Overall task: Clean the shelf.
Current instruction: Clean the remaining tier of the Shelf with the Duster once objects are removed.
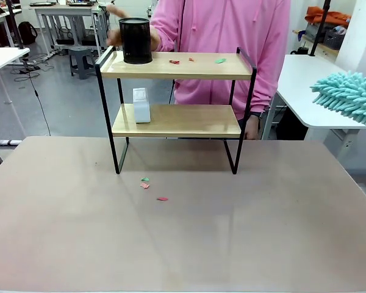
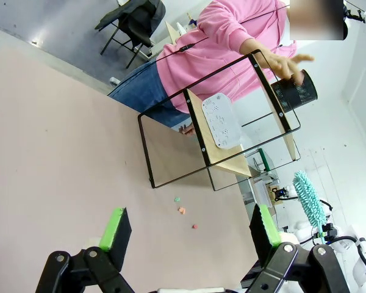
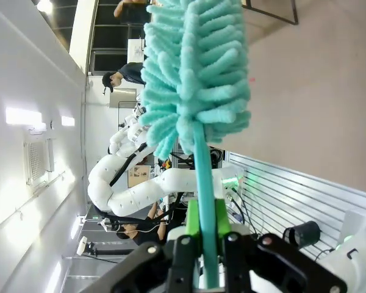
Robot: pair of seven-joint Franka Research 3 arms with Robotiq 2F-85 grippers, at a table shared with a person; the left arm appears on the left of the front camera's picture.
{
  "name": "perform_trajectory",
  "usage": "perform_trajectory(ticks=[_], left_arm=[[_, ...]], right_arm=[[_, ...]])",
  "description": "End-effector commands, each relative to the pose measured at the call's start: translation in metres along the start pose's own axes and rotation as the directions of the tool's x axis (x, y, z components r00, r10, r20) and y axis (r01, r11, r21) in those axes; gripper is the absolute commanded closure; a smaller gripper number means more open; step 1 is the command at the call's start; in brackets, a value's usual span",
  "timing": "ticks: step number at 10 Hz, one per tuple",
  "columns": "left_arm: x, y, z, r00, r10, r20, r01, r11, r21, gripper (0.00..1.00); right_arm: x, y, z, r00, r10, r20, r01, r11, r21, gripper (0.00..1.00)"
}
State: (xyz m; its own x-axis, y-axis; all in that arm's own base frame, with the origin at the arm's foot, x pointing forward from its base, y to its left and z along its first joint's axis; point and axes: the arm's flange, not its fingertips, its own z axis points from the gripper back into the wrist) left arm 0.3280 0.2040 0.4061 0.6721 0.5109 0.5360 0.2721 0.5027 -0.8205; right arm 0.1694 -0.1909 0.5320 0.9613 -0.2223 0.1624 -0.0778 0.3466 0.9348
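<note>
Because the coming sweep turns on where the shelf [image 1: 189, 119] lies from the duster [image 1: 351, 97], read the front view first: the shelf stands on the far half of the table [image 1: 262, 232], its long axis running left to right across your line of sight, and the duster head enters at the right edge, well apart from the shelf's right end and pointing left toward it. You hold that duster in the right gripper [image 3: 202, 244], whose green pads are clamped on the teal handle, with the handle running straight out along the fingers to the fluffy head [image 3: 195, 73]. The right arm is therefore the nearer and the equipped one; judge the next move as a leftward, forward reach onto the top board. The head hangs slightly lower than the top board, so expect to raise it. Scraps [image 1: 174, 61] lie on the top board, toward its middle and right. A person's hand [image 1: 114, 35] is at the black cup [image 1: 135, 40] on the board's left end; whether it touches cannot be told. A white box [image 1: 141, 105] stands on the lower board at left. More bits [image 1: 145, 183] lie on the table just in front of the shelf. Your left gripper [image 2: 190, 224] hangs with jaws wide apart, holding nothing, the shelf ahead of it.
</note>
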Motion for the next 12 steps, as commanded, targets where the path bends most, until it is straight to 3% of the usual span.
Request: perform_trajectory(ticks=[1, 5, 7, 8, 10, 12], left_arm=[[-0.003, -0.001, -0.003, 1.000, -0.019, 0.022, 0.020, 1.000, -0.016, 0.00], [-0.003, -0.001, -0.003, 1.000, -0.019, 0.022, 0.020, 1.000, -0.016, 0.00], [-0.003, -0.001, -0.003, 1.000, -0.019, 0.022, 0.020, 1.000, -0.016, 0.00], [-0.003, -0.001, -0.003, 1.000, -0.019, 0.022, 0.020, 1.000, -0.016, 0.00], [-0.003, -0.001, -0.003, 1.000, -0.019, 0.022, 0.020, 1.000, -0.016, 0.00], [-0.003, -0.001, -0.003, 1.000, -0.019, 0.022, 0.020, 1.000, -0.016, 0.00]], right_arm=[[0.001, 0.001, 0.004, 1.000, 0.013, -0.001, -0.013, 1.000, 0.011, 0.87], [0.000, 0.000, 0.000, 1.000, 0.000, 0.000, 0.000, 1.000, 0.000, 0.87], [0.022, 0.032, -0.017, 0.992, 0.087, 0.087, -0.078, 0.993, -0.094, 0.87], [0.036, 0.065, -0.029, 0.968, 0.203, 0.145, -0.175, 0.967, -0.187, 0.87], [0.071, 0.126, -0.085, 0.924, 0.365, 0.111, -0.316, 0.896, -0.313, 0.87], [0.096, 0.148, -0.160, 0.916, 0.401, 0.025, -0.374, 0.873, -0.312, 0.87]])
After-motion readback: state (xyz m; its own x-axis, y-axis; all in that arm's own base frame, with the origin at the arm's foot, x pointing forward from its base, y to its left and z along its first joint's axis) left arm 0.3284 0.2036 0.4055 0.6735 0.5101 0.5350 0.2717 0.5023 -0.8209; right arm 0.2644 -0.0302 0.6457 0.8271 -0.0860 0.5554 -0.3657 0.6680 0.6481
